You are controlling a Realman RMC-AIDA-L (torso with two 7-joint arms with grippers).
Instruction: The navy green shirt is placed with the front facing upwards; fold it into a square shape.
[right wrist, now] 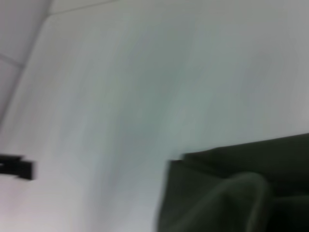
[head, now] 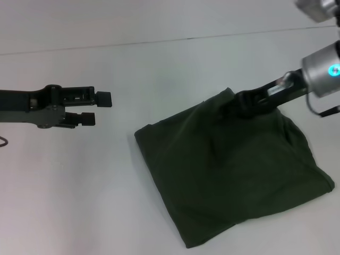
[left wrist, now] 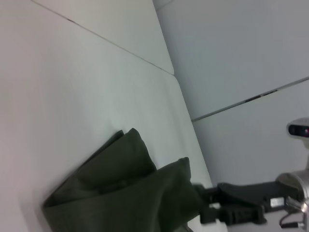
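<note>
Dark olive-green cotton shirt [head: 234,175], plain side up with no print showing, lies on the white table [head: 79,202] right of centre, already doubled over into a rough, skewed four-sided bundle. Its far corner is peaked upward where the right gripper [head: 239,104] is; the black fingers are part open at that raised fold, and the left wrist view shows the same gripper [left wrist: 205,205] meeting the cloth at its lifted edge.

The left gripper [head: 98,109] hovers above bare table, well apart from the shirt on its left, jaws spread with nothing between them.

I judge the fold to be in its last stage, with this corner being laid or tidied.

The risks I see:
- The bundle is loose, with several layers showing at the far-left corner [left wrist: 125,145]. A sideways pull on the raised corner could drag the top layers off the lower ones and undo the square.
- Moving away while the corner stands high may leave a hump or let it flop back.
- Nothing pins the near edge, so the whole bundle may slide.
</note>
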